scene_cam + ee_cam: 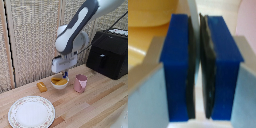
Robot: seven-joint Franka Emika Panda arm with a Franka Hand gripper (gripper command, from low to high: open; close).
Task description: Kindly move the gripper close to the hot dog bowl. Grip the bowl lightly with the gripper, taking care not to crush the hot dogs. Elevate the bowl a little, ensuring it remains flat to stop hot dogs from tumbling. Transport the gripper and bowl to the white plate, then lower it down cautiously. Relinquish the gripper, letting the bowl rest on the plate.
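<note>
The gripper, hovering just above the hot dog bowl, has an orange block left and pink cup right.

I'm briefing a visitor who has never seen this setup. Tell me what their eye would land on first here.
The bulky white-grey arm dominates, reaching down so its gripper sits right at the hot dog bowl mid-table. In the wrist view, the blue fingers fill the picture, nearly together. Next come the white plate at the front and the black appliance at the exterior view's right.
</note>
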